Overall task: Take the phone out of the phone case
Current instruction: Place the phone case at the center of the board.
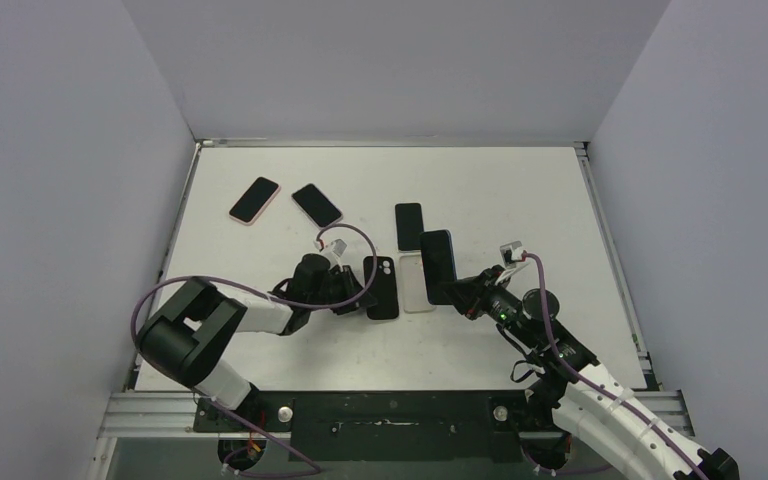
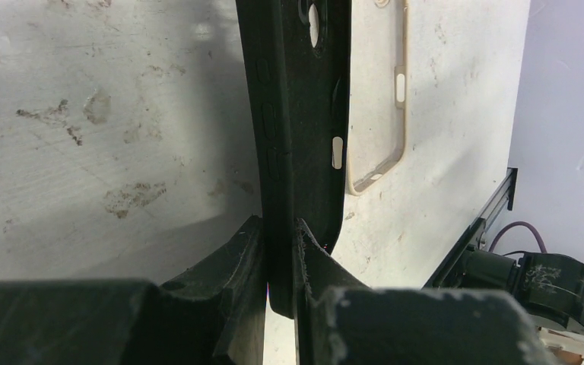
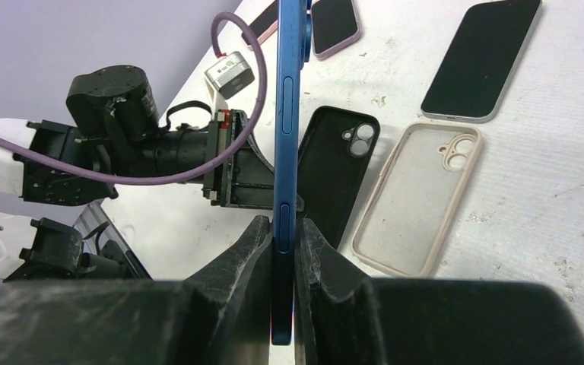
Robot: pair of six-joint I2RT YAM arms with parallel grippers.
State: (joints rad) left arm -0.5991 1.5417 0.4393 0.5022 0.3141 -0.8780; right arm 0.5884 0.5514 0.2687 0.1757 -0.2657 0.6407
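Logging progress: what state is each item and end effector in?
Blue phone: out of case, clamped in right end effector.
Black case: empty, edge clamped in left end effector.
Beige case: empty, lying flat.
Bare phone: flat, screen up.
Pink phone: flat, screen up.
Phone beside it: flat, screen up.

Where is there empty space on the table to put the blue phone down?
The biggest bare patch is on the right, between the blue phone in the right tool and the table edge. A bare strip runs along the far edge too. The middle is crowded: black case, beige case and a dark phone lie close together.
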